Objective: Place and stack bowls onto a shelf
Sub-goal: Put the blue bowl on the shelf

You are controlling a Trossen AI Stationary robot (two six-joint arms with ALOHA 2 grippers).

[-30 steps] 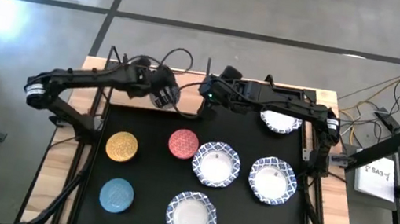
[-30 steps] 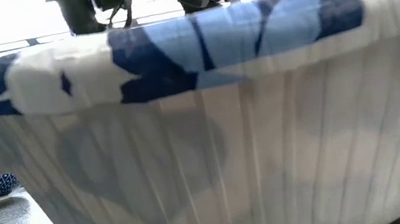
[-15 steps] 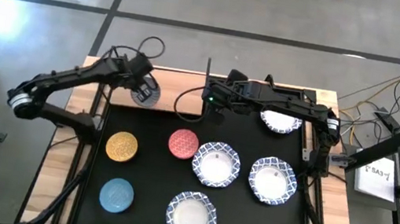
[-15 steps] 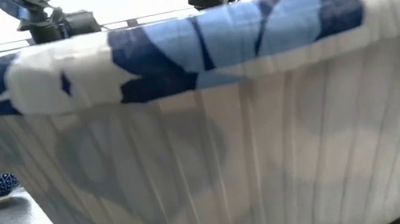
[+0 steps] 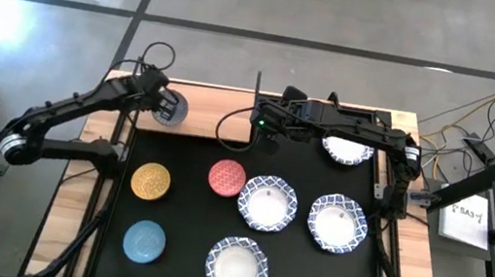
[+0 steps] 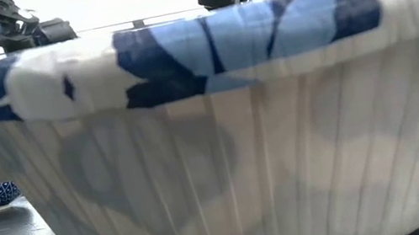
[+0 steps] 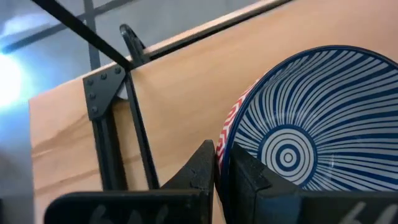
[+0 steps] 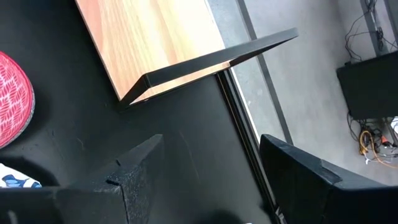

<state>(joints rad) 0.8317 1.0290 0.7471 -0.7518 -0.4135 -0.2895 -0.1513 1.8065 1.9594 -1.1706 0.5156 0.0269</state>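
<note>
my left gripper (image 5: 166, 107) pinched tight on the grey bowl (image 7: 305, 134) rim, over the shelf (image 5: 208, 108) left end | my right gripper (image 5: 266, 133) spread wide, empty, just off the shelf's right end | one patterned bowl (image 5: 348, 152) on the black mat right of the shelf | other bowls on the black mat (image 5: 184, 237) in front of the shelf

Four large white round bowls with blue patterned rims show in the high view: one (image 5: 267, 203) beside the red bowl, one (image 5: 338, 223) to its right, one (image 5: 236, 268) nearest the front edge, and one (image 5: 347, 151) partly under the right arm. Four small round bowls are visible: one yellow (image 5: 151, 181), one red (image 5: 227, 178), one blue (image 5: 145, 241), and one grey-blue striped bowl (image 5: 173, 110). There is one flat light-wood shelf with thin black posts (image 5: 224, 101), one large black mat (image 5: 185, 227), and two dark robot arms.
</note>
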